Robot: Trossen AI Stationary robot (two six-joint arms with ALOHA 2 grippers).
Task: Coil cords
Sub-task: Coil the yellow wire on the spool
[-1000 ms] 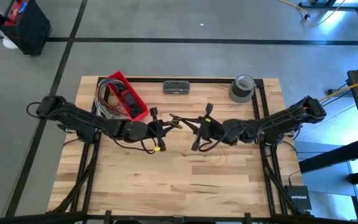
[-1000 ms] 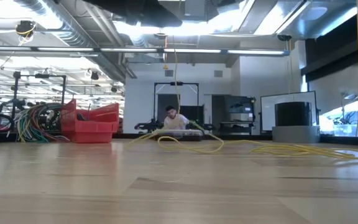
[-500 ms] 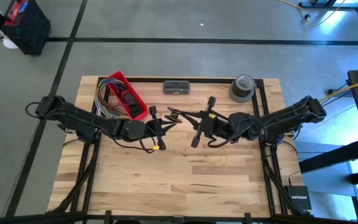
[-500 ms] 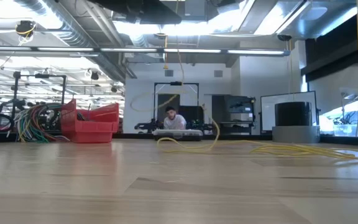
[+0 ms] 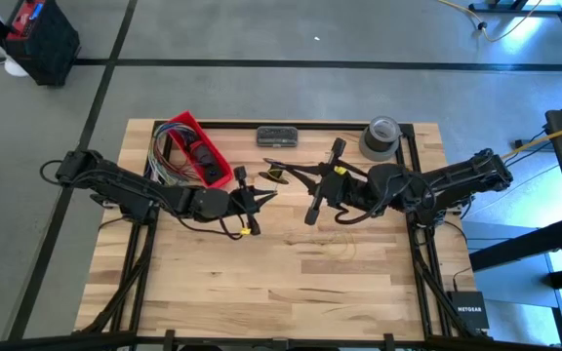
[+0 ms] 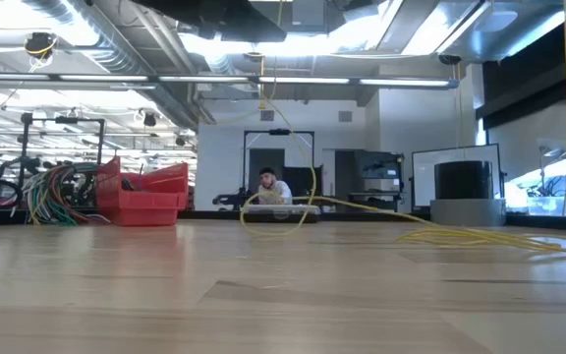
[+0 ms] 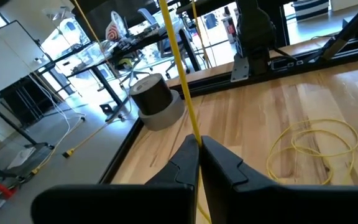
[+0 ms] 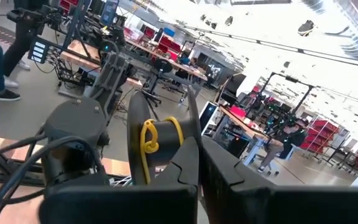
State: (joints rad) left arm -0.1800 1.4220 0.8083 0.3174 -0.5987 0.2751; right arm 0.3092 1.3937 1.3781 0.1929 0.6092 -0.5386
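The cord is thin and yellow. Its loose loops lie on the wood right of centre, also seen in the left wrist view and the low view. My left gripper hovers mid-table, shut on one run of the cord. My right gripper stands higher, just beyond it toward the far edge. It is shut, with a black spool of yellow cord at its fingers. From the left gripper the cord rises steeply. My left gripper pinches a single strand of the cord between its two fingers. The fingers come nearly level from the table's left and lie across the strand, which rises straight and taut. My right gripper is shut on the rim of a black spool with the cord wound on its hub. It is lifted clear of the table; the exact place of contact is hidden by the fingers.
A red bin with multicoloured wires stands at the far left. A dark flat case and a tape roll sit along the far edge. The near half of the table is bare wood.
My right gripper has gone up, staying shut and carrying its spool. The cord has followed: in the low view its loop has lifted and drawn in toward the middle, while the strands lying at the right have stayed on the table.
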